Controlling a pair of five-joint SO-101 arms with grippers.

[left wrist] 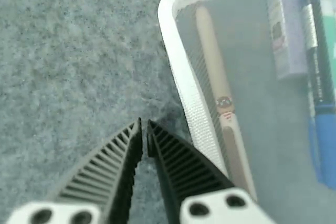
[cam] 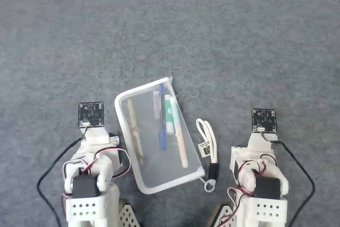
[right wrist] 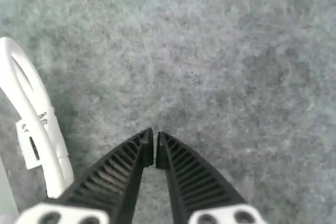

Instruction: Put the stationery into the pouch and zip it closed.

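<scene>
Left wrist view gives you what the high view hides. The left gripper [left wrist: 144, 124] has its fingers drawn together with nothing between them. Its tips sit over the grey mat [left wrist: 68, 51], just beside the white-trimmed edge of the pouch [left wrist: 185, 93] and apart from it. Through the clear wall you see a beige pencil [left wrist: 218, 85] lying along that edge, then a small pale block [left wrist: 286, 30] and a blue pen [left wrist: 315, 85] beyond.

Right wrist view shows the right gripper [right wrist: 155, 134] likewise closed on nothing, over the mat. The pouch's white strap [right wrist: 39, 124] and its tag [right wrist: 27, 142] lie near the tips without touching them.

High view alone shows you the whole pouch, flat and slanted between the left arm [cam: 94, 147] and right arm [cam: 262, 155]. It also holds a white-and-green item [cam: 169, 112] and a second beige pencil [cam: 181, 144]. You cannot tell whether the zip is closed.
</scene>
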